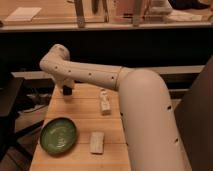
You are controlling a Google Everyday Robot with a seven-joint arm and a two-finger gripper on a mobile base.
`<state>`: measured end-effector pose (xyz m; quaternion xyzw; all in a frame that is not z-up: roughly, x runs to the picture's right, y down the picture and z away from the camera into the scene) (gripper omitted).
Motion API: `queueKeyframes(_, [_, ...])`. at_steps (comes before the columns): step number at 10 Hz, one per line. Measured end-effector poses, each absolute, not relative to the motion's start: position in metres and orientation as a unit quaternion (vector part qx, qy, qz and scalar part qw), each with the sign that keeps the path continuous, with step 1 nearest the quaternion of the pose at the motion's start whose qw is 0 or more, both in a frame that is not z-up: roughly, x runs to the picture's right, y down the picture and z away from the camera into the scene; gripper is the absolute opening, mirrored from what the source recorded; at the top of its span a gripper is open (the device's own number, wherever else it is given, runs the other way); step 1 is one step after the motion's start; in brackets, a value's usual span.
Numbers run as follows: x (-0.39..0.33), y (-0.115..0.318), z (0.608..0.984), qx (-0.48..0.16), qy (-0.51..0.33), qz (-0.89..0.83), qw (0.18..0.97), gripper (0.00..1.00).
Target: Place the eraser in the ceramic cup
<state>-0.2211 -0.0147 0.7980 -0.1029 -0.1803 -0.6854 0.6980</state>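
The eraser (97, 142), a pale flat rectangular block, lies on the wooden table (82, 112) near its front edge, right of a green plate. A small off-white bottle stands mid-table. My gripper (66, 92) is a dark shape hanging from the white arm (95, 77) at the table's far left. It sits left of the bottle and well behind the eraser, touching neither.
A green round plate (58, 135) lies at the front left of the table. My thick white arm (150, 125) covers the table's right side. A dark chair or cart (9, 105) stands left of the table. A counter with glass panes (100, 22) runs behind.
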Motion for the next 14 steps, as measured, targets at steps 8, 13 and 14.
queueKeyframes(8, [-0.225,-0.008,0.802,-0.105,-0.186,-0.688,0.694,0.03])
queueKeyframes(13, [-0.232,-0.004,0.803,-0.104,-0.189,-0.691,0.69,0.11])
queueKeyframes(14, [-0.232,-0.003,0.803,-0.104,-0.19,-0.691,0.69,0.11])
